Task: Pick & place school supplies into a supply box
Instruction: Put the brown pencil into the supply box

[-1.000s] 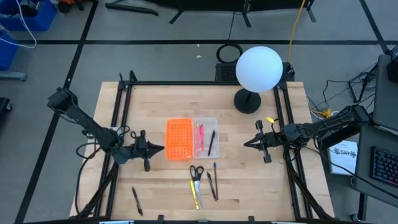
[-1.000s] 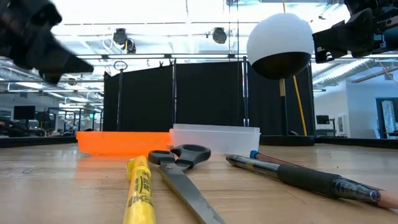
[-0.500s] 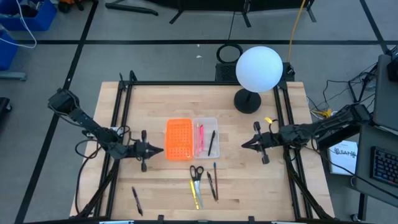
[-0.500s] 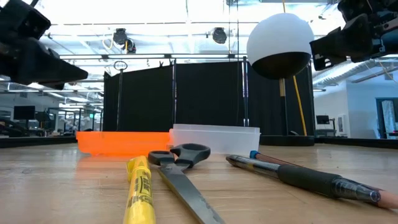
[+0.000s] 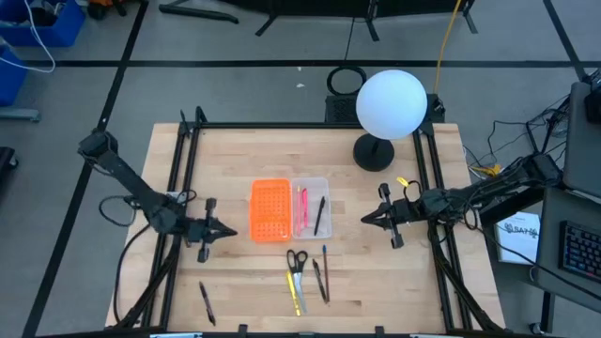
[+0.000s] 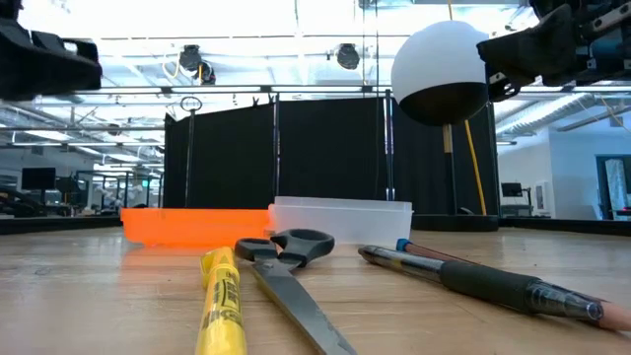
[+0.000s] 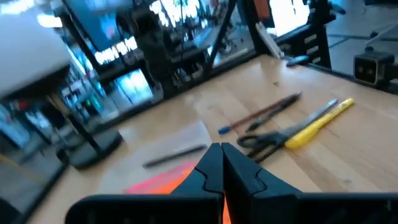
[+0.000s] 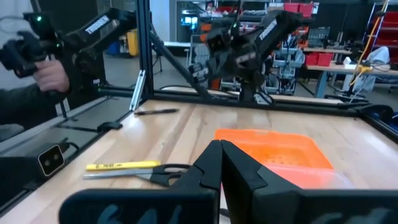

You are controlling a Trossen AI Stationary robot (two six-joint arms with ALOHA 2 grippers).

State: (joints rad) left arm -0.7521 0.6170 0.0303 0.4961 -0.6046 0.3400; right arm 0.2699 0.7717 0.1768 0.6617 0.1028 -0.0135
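Scissors (image 5: pixel 297 259) lie untouched on the table (image 5: pixel 235 169) — left gripper (image 5: pixel 228 231) has retreated, right gripper (image 5: pixel 364 219) edged inward, fingers closed on nothing.

The wooden table (image 5: pixel 244 169) stands on a grey floor (image 5: pixel 235 89) crossed by dark lines. A white globe lamp (image 5: pixel 391 103) on a dark round base sits at the table's far edge. Black partition panels (image 6: pixel 276 158) close off the space behind it, under a high ceiling with bright strip lights (image 6: pixel 296 15) and hanging fixtures. A blue bin (image 5: pixel 42 19) rests on the floor at one far corner. Beside the table, a keyboard (image 5: pixel 580 258) lies on a desk. Beyond the table frame, a person's hand (image 8: pixel 53 74) grips a dark handle.
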